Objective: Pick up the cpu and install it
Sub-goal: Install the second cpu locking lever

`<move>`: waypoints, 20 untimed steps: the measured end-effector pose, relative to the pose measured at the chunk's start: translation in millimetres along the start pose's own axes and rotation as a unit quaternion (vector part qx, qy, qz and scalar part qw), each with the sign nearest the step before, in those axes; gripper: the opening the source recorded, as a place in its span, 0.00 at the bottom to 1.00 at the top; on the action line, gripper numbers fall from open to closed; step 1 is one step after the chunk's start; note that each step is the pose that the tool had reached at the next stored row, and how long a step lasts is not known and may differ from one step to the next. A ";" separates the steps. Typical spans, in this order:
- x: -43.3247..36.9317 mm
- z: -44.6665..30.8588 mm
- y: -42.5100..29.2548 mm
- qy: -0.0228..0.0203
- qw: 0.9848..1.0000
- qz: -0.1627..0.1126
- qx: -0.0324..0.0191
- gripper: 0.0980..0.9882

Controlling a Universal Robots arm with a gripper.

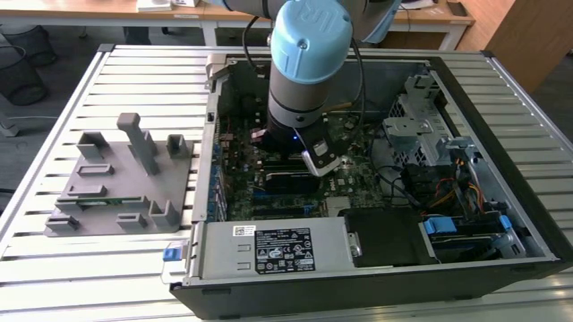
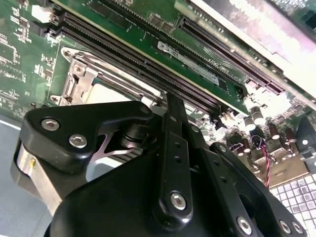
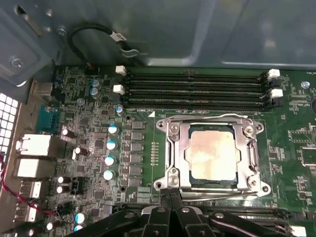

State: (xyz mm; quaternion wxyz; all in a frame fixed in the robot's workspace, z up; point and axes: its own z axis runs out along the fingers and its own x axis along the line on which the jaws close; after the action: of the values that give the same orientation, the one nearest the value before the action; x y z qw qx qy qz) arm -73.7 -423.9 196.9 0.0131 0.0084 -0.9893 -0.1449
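in the exterior view, a grey plastic holder [image 1: 125, 184] with upright posts sits on the slatted table [image 1: 54, 268] at the exterior view's left, beside the open computer case [image 1: 501, 201]. the arm [image 1: 309, 60] reaches down into the middle of that case, over the green board [image 1: 345, 171]. in the first wrist view the cpu [image 3: 212, 154] lies flat in its socket, inside the metal frame [image 3: 170, 163], below the row of black memory slots [image 3: 197, 89]. the gripper [image 3: 170, 195] hangs just beside the frame's edge with its fingertips [image 3: 165, 197] pressed together and nothing between them.
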 end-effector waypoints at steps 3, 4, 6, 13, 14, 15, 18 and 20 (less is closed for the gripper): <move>1.8 1.4 -0.7 0.000 1.000 0.000 -0.010 0.01; 2.3 1.8 -1.0 0.000 1.000 0.000 -0.014 0.01; 3.0 3.4 -1.7 0.000 1.000 -0.001 -0.019 0.01; 4.3 9.5 -3.6 0.000 1.000 -0.001 -0.024 0.01; 5.1 9.5 -3.6 0.000 1.000 -0.001 -0.024 0.01; 5.6 9.6 -3.5 0.000 1.000 -0.001 -0.024 0.01; 6.2 7.8 -3.1 0.000 1.000 -0.001 -0.025 0.01; 6.3 3.1 -1.5 0.000 1.000 -0.001 -0.025 0.01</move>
State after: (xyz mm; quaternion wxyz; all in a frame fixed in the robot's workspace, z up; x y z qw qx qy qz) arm -80.1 -424.6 193.6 0.0129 0.0087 -0.9854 -0.1694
